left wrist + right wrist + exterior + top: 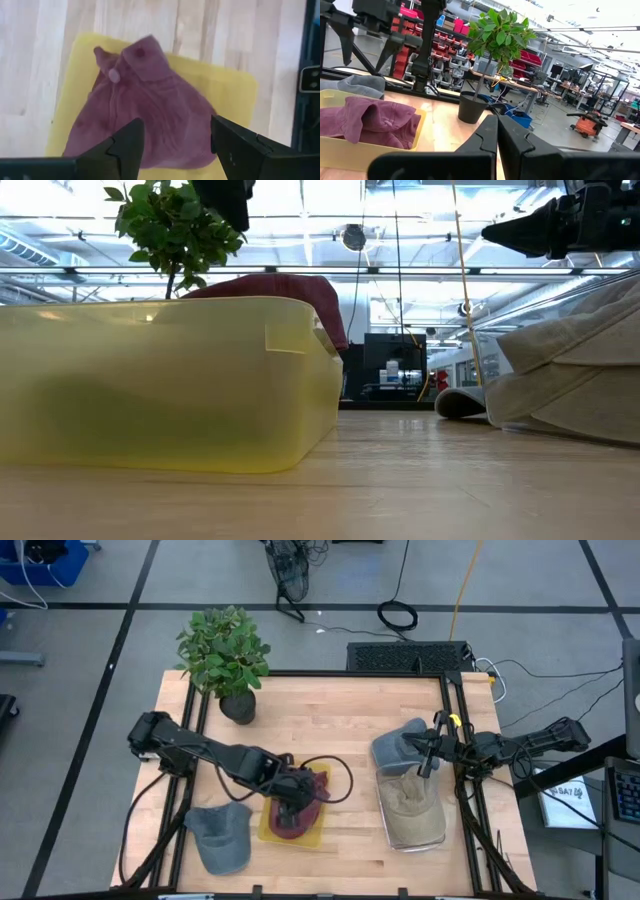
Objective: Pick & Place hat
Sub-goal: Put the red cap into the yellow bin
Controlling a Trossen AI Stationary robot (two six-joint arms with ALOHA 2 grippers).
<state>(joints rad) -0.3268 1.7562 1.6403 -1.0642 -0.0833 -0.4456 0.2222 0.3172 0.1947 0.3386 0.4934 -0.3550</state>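
Observation:
A maroon hat (150, 105) lies crumpled in a shallow yellow tray (235, 95) near the table's front middle (295, 808). In the low view its crown (280, 285) rises above the tray's rim. My left gripper (175, 145) hangs open just above it, pointing down, one finger over each side of the hat. A grey cap (220, 837) rests on the table left of the tray. My right gripper (497, 137) is shut and hovers (430, 753) over a blue-grey hat (400, 747) and a tan hat (412, 808) on the right side.
A potted plant (228, 660) stands near the table's far left corner. The tan hat sits in a clear tray (437, 838) by the right edge. Black frame rails (468, 830) run along the table's left and right sides. Bare wood shows between the two trays.

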